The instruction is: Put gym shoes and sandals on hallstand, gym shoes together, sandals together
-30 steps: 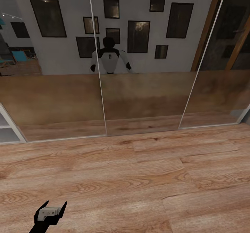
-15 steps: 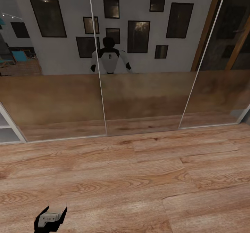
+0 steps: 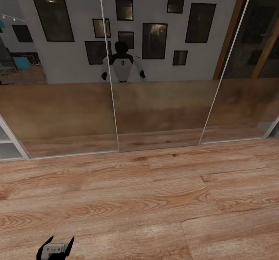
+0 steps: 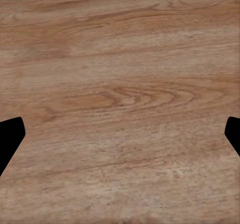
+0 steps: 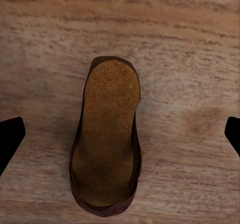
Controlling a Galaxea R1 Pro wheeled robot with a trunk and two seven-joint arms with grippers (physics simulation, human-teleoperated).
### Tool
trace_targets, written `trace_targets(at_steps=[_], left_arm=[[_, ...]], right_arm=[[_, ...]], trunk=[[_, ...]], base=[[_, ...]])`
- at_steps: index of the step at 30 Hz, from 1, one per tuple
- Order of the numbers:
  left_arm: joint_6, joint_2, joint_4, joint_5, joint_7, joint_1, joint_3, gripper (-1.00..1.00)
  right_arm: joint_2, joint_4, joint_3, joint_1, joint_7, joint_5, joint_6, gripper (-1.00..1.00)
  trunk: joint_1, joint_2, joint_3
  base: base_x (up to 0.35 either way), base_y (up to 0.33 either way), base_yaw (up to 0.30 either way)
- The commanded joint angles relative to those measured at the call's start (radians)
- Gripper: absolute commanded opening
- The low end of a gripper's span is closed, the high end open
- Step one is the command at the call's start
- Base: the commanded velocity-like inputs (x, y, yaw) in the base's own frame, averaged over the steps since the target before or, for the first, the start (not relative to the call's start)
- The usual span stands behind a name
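Observation:
One brown sandal with a tan insole lies on the wood-plank corridor floor. My right gripper hangs above it, open, a black finger on each side and well clear of it. The left gripper is low at the near left of the head view, open, holding nothing. In the left wrist view the left gripper has bare floor between its fingertips. A pale white shelf unit's edge, likely the hallstand, shows at far left. The gym shoes are out of view.
Tall mirrored sliding doors stand straight ahead, reflecting the robot and a wall of dark picture frames. Their bottom track runs across the floor. Wood flooring stretches between me and the doors.
The left gripper has sunk toward the bottom edge of the head view. The doors, floor and shelf edge stand as before.

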Motion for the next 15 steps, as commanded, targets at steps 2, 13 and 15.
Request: trace_targets(at_steps=[2, 13, 15], left_arm=[[0.0, 0.0, 0.0, 0.0, 0.0, 0.0, 0.0, 1.0], [0.0, 0.0, 0.0, 0.0, 0.0, 0.0, 0.0, 1.0], [0.0, 0.0, 0.0, 0.0, 0.0, 0.0, 0.0, 1.0]], right_arm=[[0.0, 0.0, 0.0, 0.0, 0.0, 0.0, 0.0, 1.0], [0.0, 0.0, 0.0, 0.0, 0.0, 0.0, 0.0, 1.0], [0.0, 0.0, 0.0, 0.0, 0.0, 0.0, 0.0, 1.0]], trunk=[[0.0, 0.0, 0.0], [0.0, 0.0, 0.0], [0.0, 0.0, 0.0]], base=[[0.0, 0.0, 0.0], [0.0, 0.0, 0.0], [0.0, 0.0, 0.0]])
